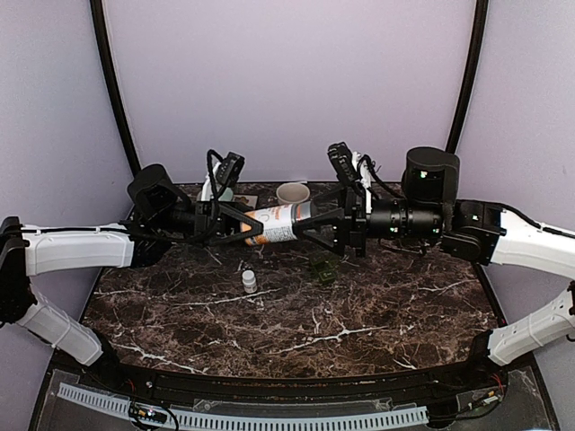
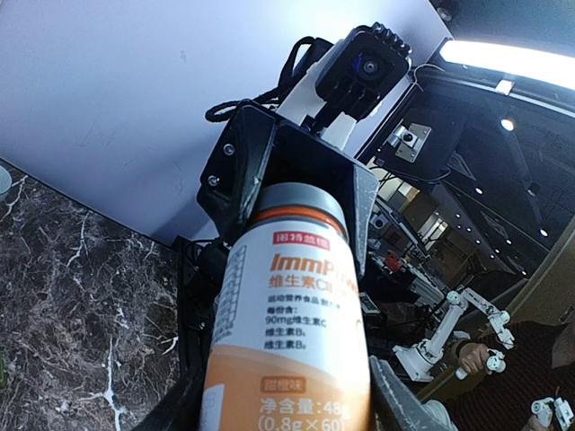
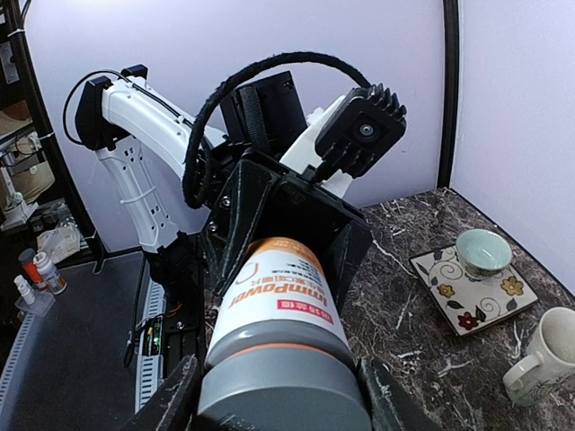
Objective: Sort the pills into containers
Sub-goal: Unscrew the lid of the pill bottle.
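An orange and white pill bottle [image 1: 277, 224] with a grey cap is held level above the table between both grippers. My left gripper [image 1: 241, 225] is shut on its orange bottom end [image 2: 292, 359]. My right gripper [image 1: 312, 223] is shut on its grey cap [image 3: 283, 386]. In the left wrist view my left gripper [image 2: 287, 415] grips the bottle at the lower edge. In the right wrist view my right gripper [image 3: 278, 409] clasps the cap. The dark green pill box [image 1: 323, 268] lies on the table below the right gripper. No loose pills show.
A small white bottle [image 1: 249, 282] stands on the marble table [image 1: 359, 332] in front of the held bottle. A cream mug [image 1: 293, 193] stands at the back; it also shows in the right wrist view [image 3: 539, 359]. A pale green bowl [image 3: 482, 251] sits on a flowered tile [image 3: 449, 292].
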{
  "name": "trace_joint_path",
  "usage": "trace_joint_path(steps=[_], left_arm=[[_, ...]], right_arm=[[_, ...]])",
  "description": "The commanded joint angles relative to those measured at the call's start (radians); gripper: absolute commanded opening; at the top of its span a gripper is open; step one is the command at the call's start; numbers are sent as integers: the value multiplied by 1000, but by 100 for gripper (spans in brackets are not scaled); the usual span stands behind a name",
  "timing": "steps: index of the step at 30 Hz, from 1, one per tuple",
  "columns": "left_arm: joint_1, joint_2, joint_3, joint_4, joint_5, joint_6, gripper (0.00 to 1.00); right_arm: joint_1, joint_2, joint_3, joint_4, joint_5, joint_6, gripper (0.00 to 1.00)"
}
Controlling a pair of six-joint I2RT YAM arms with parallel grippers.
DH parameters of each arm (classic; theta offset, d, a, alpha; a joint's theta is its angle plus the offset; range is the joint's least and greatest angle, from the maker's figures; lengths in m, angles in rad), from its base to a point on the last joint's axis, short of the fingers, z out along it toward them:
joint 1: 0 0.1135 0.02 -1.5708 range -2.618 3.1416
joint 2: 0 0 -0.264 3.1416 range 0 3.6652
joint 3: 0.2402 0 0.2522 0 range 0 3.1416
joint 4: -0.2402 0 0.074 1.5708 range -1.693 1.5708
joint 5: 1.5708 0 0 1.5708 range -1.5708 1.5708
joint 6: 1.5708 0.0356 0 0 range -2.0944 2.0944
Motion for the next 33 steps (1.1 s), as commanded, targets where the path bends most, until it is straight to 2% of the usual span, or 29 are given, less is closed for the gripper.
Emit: trace_joint_path(steps=[1, 8, 20, 33], left_arm=[[24, -32, 25, 97, 112, -2, 0], [24, -24, 23, 134, 111, -26, 0], [24, -9, 25, 182, 114, -51, 0], [24, -9, 37, 137, 90, 3, 0]], right_arm=[[-19, -71, -11, -76, 84, -64, 39], [-13, -54, -4, -92, 87, -75, 46], [-8, -33, 13, -69, 46, -38, 70], [-8, -69, -7, -40, 69, 57, 85]])
